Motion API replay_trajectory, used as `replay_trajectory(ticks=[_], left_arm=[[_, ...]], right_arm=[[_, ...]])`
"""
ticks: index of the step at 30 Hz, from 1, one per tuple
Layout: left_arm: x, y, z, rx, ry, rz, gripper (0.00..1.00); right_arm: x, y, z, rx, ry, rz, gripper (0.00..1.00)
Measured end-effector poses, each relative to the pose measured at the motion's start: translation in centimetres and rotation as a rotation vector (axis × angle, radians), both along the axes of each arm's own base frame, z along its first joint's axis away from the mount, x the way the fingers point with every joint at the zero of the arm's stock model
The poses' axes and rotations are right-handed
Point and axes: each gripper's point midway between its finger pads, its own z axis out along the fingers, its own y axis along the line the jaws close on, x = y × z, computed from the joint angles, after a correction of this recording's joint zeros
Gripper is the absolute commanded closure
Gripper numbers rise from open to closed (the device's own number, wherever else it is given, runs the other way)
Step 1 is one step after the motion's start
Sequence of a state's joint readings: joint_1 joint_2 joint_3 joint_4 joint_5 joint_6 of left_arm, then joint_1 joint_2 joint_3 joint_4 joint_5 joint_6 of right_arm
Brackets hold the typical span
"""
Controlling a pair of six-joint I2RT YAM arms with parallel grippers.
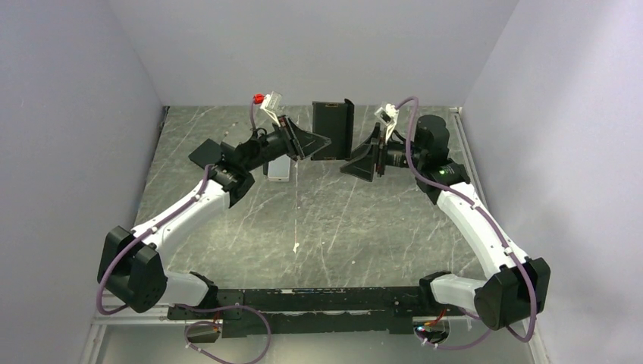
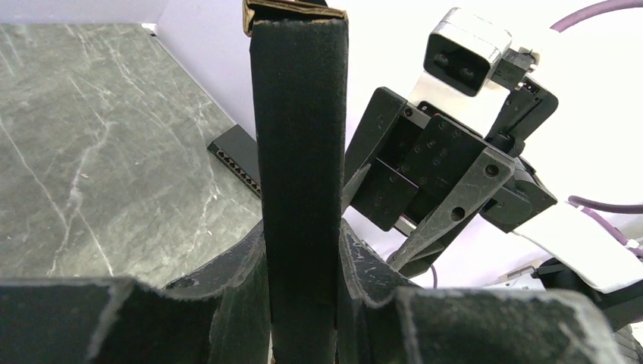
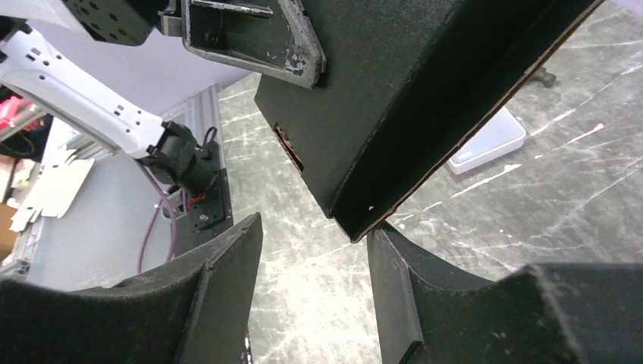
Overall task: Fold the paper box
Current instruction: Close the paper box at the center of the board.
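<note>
The paper box is a matte black shallow cardboard box, held upright above the back of the table. My left gripper is shut on its left edge. In the left wrist view the black panel stands straight up between my left gripper's fingers. My right gripper is open just right of the box's lower corner. In the right wrist view the box hangs over my right gripper, its lower corner beside the right finger, whether touching I cannot tell.
A small silver-grey case lies on the marble table below the left gripper and shows in the right wrist view. A flat black slab lies by the left arm. Another black slab lies near the right wall.
</note>
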State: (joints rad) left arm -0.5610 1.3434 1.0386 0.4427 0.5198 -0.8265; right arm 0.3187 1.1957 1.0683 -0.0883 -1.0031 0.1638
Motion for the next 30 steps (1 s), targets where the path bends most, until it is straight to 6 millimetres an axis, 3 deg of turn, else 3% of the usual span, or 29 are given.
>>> replay_trajectory(ticks=[13, 27, 30], left_arm=[[-0.1, -0.3, 0.7, -0.035, 0.049, -0.035, 1.0], [-0.4, -1.0, -1.1, -0.003, 0.107, -0.108, 1.0], [-0.6, -1.0, -1.3, 0.001, 0.111, -0.125, 1.0]], right_arm=[[-0.3, -0.9, 1.4, 0.096, 0.11, 0.02, 0.41], [-1.0, -1.6, -1.7, -0.102, -0.233, 0.096, 0.45], [-1.0, -1.8, -2.1, -0.139, -0.313, 0.107, 0.49]])
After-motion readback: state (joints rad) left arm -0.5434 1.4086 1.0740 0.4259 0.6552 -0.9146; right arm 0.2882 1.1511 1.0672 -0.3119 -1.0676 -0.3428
